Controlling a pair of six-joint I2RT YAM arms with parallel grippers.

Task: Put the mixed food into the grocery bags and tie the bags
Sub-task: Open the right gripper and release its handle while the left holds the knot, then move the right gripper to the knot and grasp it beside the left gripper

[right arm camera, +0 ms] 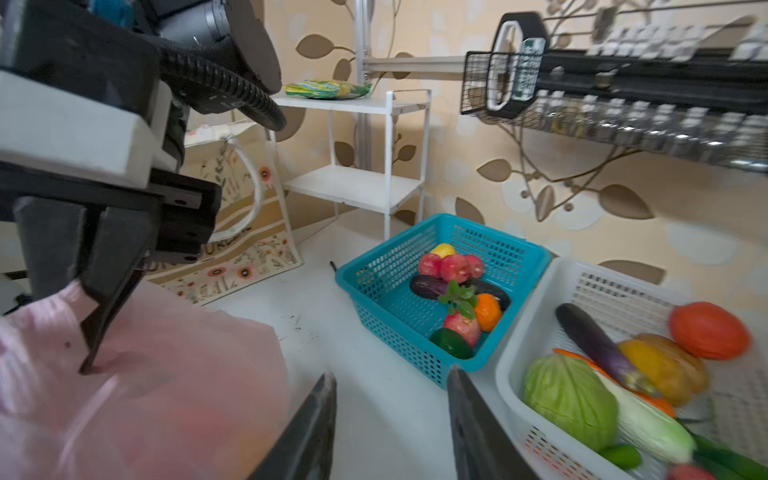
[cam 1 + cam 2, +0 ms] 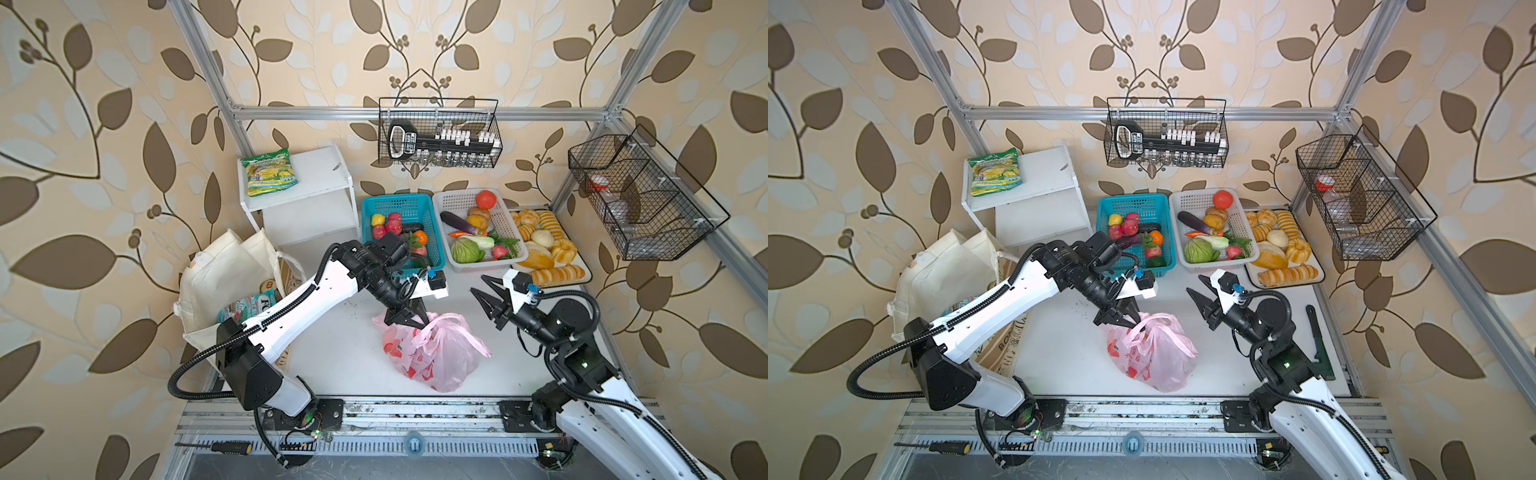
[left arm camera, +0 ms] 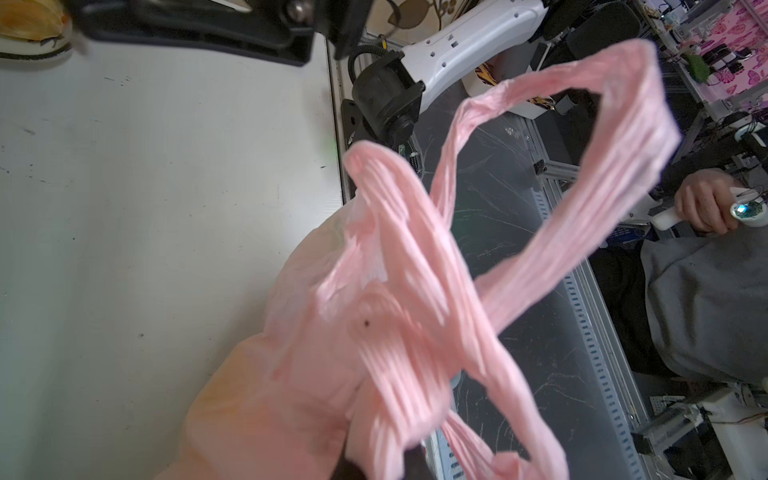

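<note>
Pink bag (image 2: 432,357), thin crinkly plastic w/ red print, sits bulging on the bench (image 2: 332,353) right under my left pincer (image 2: 409,320), clenched on its ropy handles (image 3: 415,257). Right pincer (image 2: 478,284) gapes empty, near the bag. Looks loaded; handles crossed, knot prob. unfinished. Cream canvas tote (image 2: 220,270), well off beyond my left pincer, slumps untied w/ teal-red packet (image 2: 249,305) inside.

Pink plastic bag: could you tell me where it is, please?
The pink plastic bag sits front-centre on the table in both top views, handles in the left gripper.
</note>
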